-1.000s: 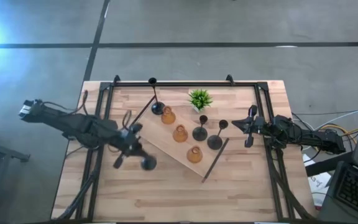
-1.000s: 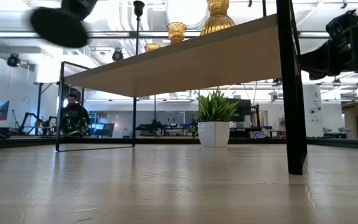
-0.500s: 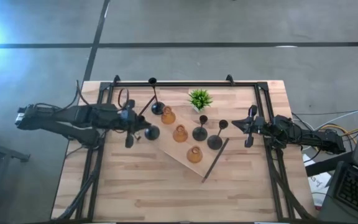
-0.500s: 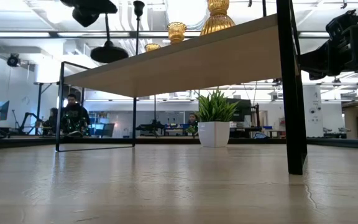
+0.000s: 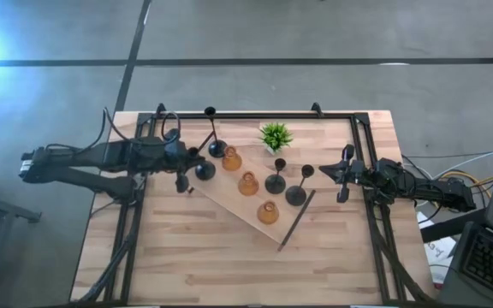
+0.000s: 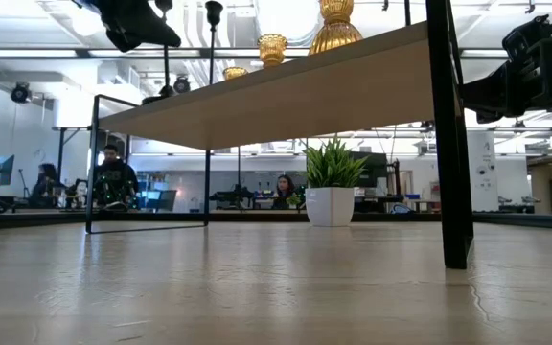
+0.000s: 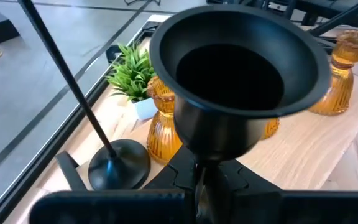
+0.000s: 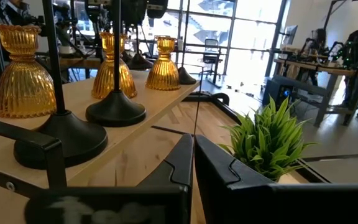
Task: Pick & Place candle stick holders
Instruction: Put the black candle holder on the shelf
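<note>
My left gripper (image 5: 186, 168) (image 7: 201, 186) is shut on a black candle stick holder (image 5: 204, 171), whose round base hangs at the left end of the light wooden tray (image 5: 229, 201). Whether the base touches the tray cannot be told. On the tray stand three amber holders (image 5: 247, 183) and three more black ones: a tall-stemmed one (image 5: 216, 150) and two short ones (image 5: 275, 182) (image 5: 295, 195). My right gripper (image 5: 344, 177) (image 8: 194, 155) waits shut with nothing in it at the table's right edge. My left gripper pinches the black holder's thin stem (image 7: 200, 173) between its two fingers, just below the flared cup (image 7: 241, 68). The fingers come from the table's left, slanting slightly down, and lie across the stem. The holder hangs roughly upright, cup up, base (image 6: 158, 96) at the tray's top.
A small green potted plant (image 5: 276, 135) stands just beyond the tray's far side. The tray lies slantwise on thin dark legs (image 6: 448, 144), with a dark handle bar at each end (image 5: 296, 221). A black frame (image 5: 238, 115) runs along the table's far and side edges. Bare wood lies near the front edge.
My left gripper has swung toward the table's far edge and the tray's left end, still shut on the black holder. The holder has tipped from slanting to roughly upright. Its base has gone from over bare table to the tray's left end.
</note>
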### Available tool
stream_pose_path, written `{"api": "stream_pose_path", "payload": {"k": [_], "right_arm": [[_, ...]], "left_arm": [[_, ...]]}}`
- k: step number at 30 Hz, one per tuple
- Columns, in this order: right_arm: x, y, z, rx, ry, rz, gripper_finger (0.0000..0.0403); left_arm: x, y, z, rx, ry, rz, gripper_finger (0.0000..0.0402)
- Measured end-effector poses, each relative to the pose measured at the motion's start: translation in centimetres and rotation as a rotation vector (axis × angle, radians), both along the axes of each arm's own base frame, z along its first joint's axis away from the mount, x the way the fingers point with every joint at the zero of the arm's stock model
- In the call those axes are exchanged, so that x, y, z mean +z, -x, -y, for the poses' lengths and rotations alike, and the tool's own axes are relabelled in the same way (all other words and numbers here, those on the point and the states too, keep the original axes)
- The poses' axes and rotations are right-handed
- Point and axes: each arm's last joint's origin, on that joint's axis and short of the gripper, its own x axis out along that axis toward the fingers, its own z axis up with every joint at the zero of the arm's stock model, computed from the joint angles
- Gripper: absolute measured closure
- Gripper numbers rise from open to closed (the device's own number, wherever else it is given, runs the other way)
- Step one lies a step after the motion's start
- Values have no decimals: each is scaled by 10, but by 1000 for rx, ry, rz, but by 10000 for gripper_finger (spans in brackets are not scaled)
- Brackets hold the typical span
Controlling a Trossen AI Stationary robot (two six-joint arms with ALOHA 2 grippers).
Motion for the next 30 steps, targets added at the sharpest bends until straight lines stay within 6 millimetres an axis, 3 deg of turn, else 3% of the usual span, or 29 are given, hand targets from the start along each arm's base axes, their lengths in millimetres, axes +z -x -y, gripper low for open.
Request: {"api": "stream_pose_path", "payload": {"k": [15, 23, 30], "right_arm": [[0, 0, 0, 0, 0, 0, 394], [0, 0, 0, 0, 0, 0, 394], [0, 0, 0, 0, 0, 0, 394]], "left_arm": [[-4, 0, -5, 73, -2, -23, 386], [-19, -4, -5, 74, 19, -26, 386], [-20, -5, -5, 68, 29, -12, 386]]}}
